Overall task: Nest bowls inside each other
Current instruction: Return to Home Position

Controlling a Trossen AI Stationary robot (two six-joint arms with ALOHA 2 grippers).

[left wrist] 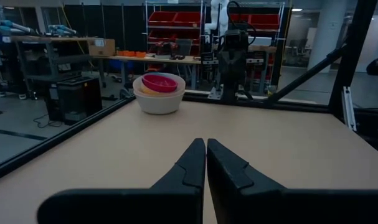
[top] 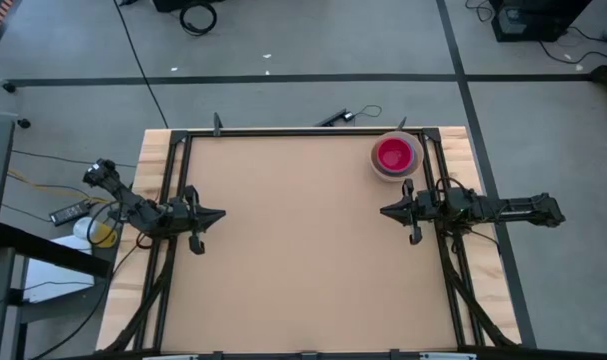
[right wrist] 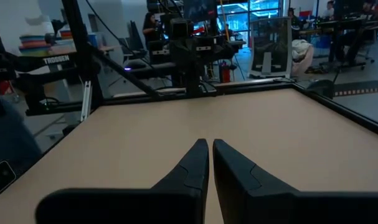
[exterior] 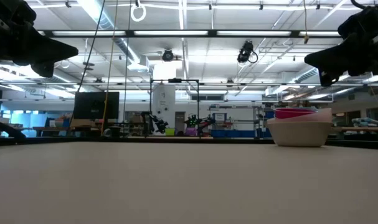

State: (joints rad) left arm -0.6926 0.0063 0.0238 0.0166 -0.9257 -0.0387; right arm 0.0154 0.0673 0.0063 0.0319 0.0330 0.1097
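The bowls stand nested in one stack [top: 395,157] at the table's far right corner. The magenta-red bowl [left wrist: 159,82] sits on top, inside a peach-orange one, with the grey-white bowl [exterior: 299,132] outermost, resting on the table by its base. My left gripper [top: 221,213] hovers shut at the table's left edge, pointing level toward the right. My right gripper [top: 385,211] hovers shut at the right edge, pointing level toward the left, a little nearer than the stack. Both grippers hold nothing.
A black frame rail [top: 303,131] runs along the table's far edge and down both sides. The broad tan tabletop [top: 303,250] lies bare between the two grippers. A dark cable piece [top: 333,118] lies just beyond the far rail.
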